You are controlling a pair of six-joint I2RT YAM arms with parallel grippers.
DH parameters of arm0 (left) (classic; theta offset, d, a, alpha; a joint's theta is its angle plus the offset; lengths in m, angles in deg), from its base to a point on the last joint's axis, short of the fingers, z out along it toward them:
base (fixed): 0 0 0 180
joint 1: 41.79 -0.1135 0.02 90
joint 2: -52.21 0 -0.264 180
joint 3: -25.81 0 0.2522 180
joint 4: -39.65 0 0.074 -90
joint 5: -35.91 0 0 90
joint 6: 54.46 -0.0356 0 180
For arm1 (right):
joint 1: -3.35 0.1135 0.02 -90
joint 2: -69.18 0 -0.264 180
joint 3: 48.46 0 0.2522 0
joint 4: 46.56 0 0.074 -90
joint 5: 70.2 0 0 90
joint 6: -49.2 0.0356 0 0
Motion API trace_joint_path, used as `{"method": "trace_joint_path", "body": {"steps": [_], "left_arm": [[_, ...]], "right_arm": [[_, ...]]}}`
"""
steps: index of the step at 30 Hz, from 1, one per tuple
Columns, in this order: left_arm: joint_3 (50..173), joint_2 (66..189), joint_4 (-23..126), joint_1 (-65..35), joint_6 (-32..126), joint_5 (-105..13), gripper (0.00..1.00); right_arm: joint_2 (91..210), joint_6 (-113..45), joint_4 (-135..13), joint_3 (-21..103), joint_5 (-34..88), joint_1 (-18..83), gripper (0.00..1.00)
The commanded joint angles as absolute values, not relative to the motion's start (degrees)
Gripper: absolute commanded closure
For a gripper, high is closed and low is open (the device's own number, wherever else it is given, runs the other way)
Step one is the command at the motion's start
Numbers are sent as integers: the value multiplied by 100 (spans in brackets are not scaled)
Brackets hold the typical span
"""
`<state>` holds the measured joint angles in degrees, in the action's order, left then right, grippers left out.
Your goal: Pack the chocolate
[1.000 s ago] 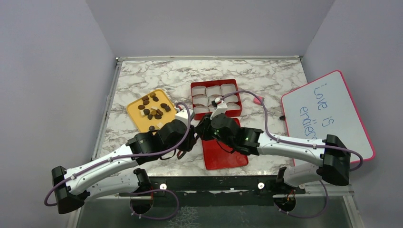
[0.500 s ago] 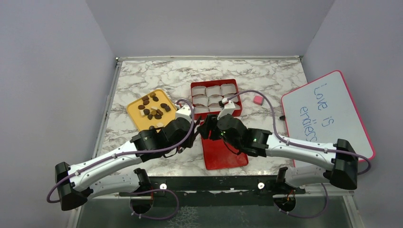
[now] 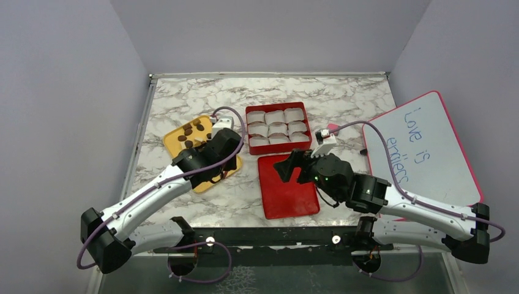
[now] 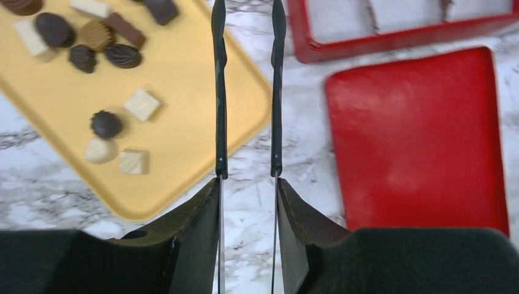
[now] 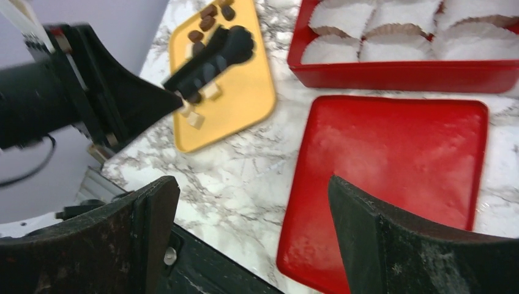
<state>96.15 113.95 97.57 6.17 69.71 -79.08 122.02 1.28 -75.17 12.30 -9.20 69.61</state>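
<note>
Nearest, the right gripper (image 5: 250,184) hangs above the flat red lid (image 3: 287,190), its fingers spread wide and holding nothing. The lid lies on the marble table (image 3: 202,98). To its left, the left gripper (image 4: 247,12) hovers over the right edge of the yellow tray (image 4: 183,92), its fingers narrowly parted and closed on nothing. The chocolate (image 4: 105,124), dark rounds and pale cubes, lies scattered on the tray. Beyond the lid stands the red box (image 3: 278,149), lined with white paper cups (image 3: 273,117). A whiteboard (image 3: 422,147) leans at far right.
</note>
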Motion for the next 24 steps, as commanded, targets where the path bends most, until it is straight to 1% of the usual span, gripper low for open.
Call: {"method": "trace_joint_path", "body": {"steps": [1, 8, 15, 24], "left_arm": [[9849, 11460, 9935, -177, 6504, -7777, 62], [9863, 11593, 9931, -944, 6200, -7576, 62], [9860, 11945, 9600, -1121, 6026, -7294, 63], [9900, 12276, 9368, -1400, 5851, -7234, 63]], "right_arm": [[11803, 288, -8135, 956, -1281, 6949, 3], [11541, 400, -8334, 720, -1413, 6945, 3], [11609, 334, -8334, 765, -1411, 6945, 3], [11536, 319, -8348, 709, -1453, 6945, 3]]}}
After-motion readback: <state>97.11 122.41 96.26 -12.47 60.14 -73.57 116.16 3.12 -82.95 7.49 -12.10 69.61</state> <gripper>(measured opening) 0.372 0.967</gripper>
